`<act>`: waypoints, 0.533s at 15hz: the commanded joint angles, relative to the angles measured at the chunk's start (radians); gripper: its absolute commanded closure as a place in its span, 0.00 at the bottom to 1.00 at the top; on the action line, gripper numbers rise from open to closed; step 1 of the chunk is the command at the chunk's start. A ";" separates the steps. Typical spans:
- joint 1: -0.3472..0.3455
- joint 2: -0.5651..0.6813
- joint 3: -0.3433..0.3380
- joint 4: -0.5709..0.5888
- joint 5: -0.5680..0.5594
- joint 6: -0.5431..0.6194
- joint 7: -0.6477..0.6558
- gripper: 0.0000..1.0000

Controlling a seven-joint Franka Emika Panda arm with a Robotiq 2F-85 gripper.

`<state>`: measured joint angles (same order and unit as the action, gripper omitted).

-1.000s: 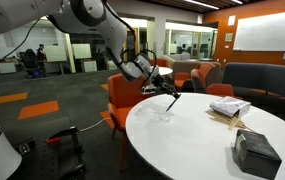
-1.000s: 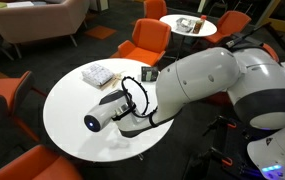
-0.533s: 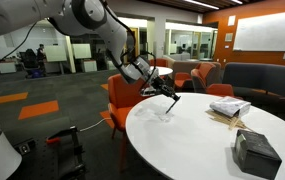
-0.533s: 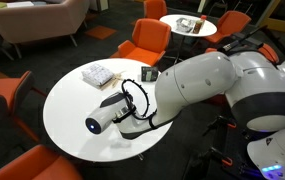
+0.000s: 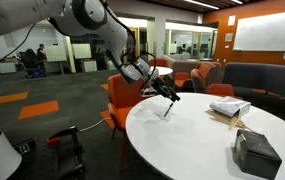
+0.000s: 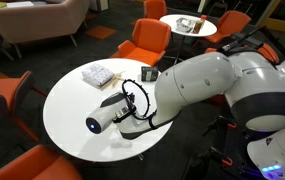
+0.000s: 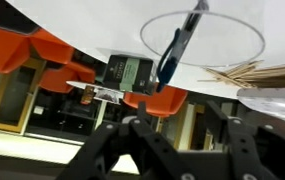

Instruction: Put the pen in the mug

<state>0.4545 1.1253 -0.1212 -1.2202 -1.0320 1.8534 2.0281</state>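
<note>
In the wrist view a blue pen [image 7: 177,48] stands slanted inside the clear glass mug [image 7: 244,28], whose round rim shows on the white table [image 7: 102,35]. My gripper [image 7: 177,108] hangs over the mug, its black fingers [image 7: 142,112] spread apart with nothing between them: it is open and clear of the pen. In an exterior view the gripper [image 5: 168,92] hovers just above the faint glass mug [image 5: 163,112] near the table's edge. In an exterior view the large white arm [image 6: 197,85] hides both mug and pen.
A black box [image 5: 254,150] sits near the table's front edge, and a white packet with wooden sticks [image 5: 227,108] lies further back. Orange chairs [image 5: 127,95] ring the table. In an exterior view the white packet [image 6: 99,73] and the black box [image 6: 148,74] lie on the far side.
The jaws have opened and let go of the pen, which now rests in the mug. The arm itself has barely moved.
</note>
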 commanded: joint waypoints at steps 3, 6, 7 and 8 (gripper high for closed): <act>-0.034 -0.068 0.032 -0.029 0.036 -0.008 -0.027 0.00; -0.075 -0.132 0.067 -0.066 0.112 0.012 -0.091 0.00; -0.089 -0.153 0.076 -0.077 0.143 0.020 -0.122 0.00; -0.110 -0.180 0.091 -0.096 0.185 0.036 -0.152 0.00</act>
<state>0.3965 1.0347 -0.0800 -1.2309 -0.9311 1.8535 1.9456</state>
